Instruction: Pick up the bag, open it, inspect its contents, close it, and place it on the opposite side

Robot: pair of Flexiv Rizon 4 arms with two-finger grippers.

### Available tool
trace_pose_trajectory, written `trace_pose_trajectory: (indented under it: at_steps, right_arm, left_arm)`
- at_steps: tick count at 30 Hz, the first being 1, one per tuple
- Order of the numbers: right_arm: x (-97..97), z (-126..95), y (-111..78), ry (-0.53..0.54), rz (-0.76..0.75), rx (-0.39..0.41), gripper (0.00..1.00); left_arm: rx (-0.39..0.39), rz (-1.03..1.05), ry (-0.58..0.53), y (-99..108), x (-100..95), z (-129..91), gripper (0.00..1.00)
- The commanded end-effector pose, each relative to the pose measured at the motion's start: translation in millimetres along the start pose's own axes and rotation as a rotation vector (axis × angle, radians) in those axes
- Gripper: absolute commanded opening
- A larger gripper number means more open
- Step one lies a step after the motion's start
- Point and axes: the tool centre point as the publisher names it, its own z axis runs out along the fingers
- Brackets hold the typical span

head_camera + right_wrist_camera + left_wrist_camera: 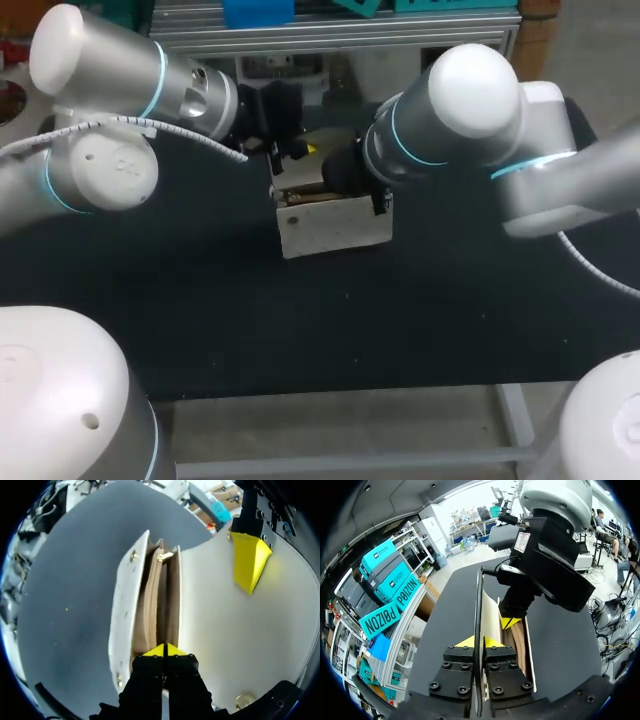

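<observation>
Dark counter [200, 300] carries the cream bag [335, 225] at its middle, flap [225, 630] open. It looks light, stiff-walled and smooth, so I'd hold thin edges. Narrow, my left gripper [479, 642] pinches the flap's edge; my right gripper [164, 650], also narrow, seemingly pinches an inner wall.

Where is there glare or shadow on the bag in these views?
Head view: left arm and right arm cover the mouth of the bag; only its pale front is lit. Left wrist view: the flap shows dark, edge-on. Right wrist view: the flap is brightest, near glare; the pockets are dimmer.
</observation>
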Motion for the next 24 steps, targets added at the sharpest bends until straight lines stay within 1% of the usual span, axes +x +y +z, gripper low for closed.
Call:
trace_pose_trajectory:
  at_steps: [1,5,7,12,18,21,22,23,24]
  right_arm:
    - [-6.0,11.3,-0.6,0.03,0.011,0.003,0.0]
    - [-2.3,20.1,-2.2,0.094,0.009,0.003,0.0]
    - [0.4,21.8,-3.3,0.116,0.012,-0.009,0.0]
    - [6.4,19.9,-2.7,0.139,0.006,-0.019,0.0]
    - [5.8,22.5,-2.1,0.153,-0.012,-0.026,0.0]
    - [6.8,23.1,0.2,0.139,-0.031,-0.025,0.0]
    - [7.9,21.4,0.4,0.088,-0.02,-0.012,0.0]
    - [8.6,17.7,0.1,0.053,-0.022,-0.022,0.0]
    - [9.0,15.1,0.4,0.041,-0.025,-0.027,0.0]
  left_arm:
    - [0.013,0.002,-0.005,-0.6,0.8,-4.0,0.0]
    - [0.023,0.006,-0.019,-1.5,-0.2,-7.3,0.0]
    - [0.027,0.014,-0.028,-1.8,-0.4,-8.0,0.0]
    - [0.03,0.027,-0.032,-2.1,-0.4,-7.1,0.0]
    - [0.032,0.047,-0.02,-2.4,1.0,-3.4,0.0]
    - [0.033,0.053,-0.021,-2.5,1.6,-3.9,0.0]
    - [0.034,0.056,-0.021,-2.5,1.7,-4.2,0.0]
    - [0.034,0.058,-0.022,-2.3,1.8,-4.4,0.0]
    - [0.034,0.065,-0.02,-1.9,2.2,-4.4,0.0]
